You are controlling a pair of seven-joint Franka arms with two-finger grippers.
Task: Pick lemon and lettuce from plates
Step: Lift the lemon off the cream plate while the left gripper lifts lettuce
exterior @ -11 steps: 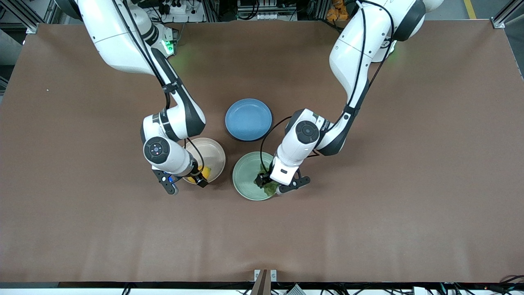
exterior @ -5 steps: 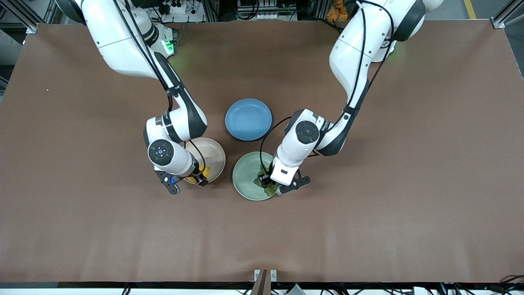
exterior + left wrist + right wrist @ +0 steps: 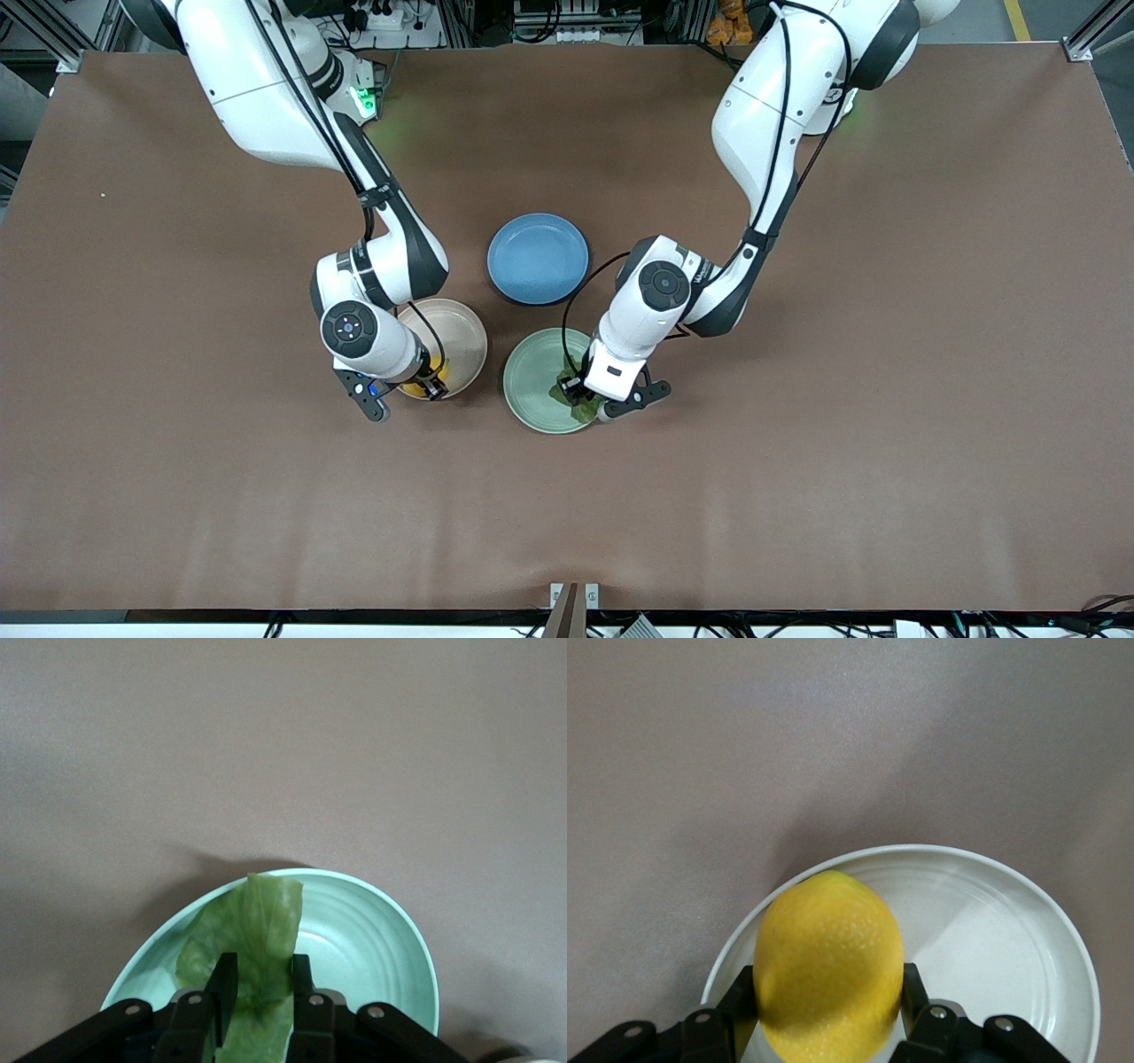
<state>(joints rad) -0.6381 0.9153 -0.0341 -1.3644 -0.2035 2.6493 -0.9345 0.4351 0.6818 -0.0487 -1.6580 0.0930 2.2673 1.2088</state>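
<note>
My right gripper (image 3: 423, 385) is over the edge of the beige-pink plate (image 3: 462, 338) nearest the front camera, shut on the yellow lemon (image 3: 413, 389). In the right wrist view the lemon (image 3: 830, 961) fills the gap between the fingers (image 3: 914, 992), with the plate (image 3: 992, 930) under it. My left gripper (image 3: 580, 399) is over the mint green plate (image 3: 532, 372), closing on the green lettuce (image 3: 578, 410). In the left wrist view the lettuce (image 3: 254, 926) is between the still-open fingers (image 3: 221, 981) over the plate (image 3: 372, 939).
An empty blue plate (image 3: 538, 257) sits farther from the front camera, between the two arms. Bare brown table surrounds the three plates.
The right gripper has shifted a little toward the left arm's end with the lemon, which now shows less under the wrist. The left gripper has barely moved.
</note>
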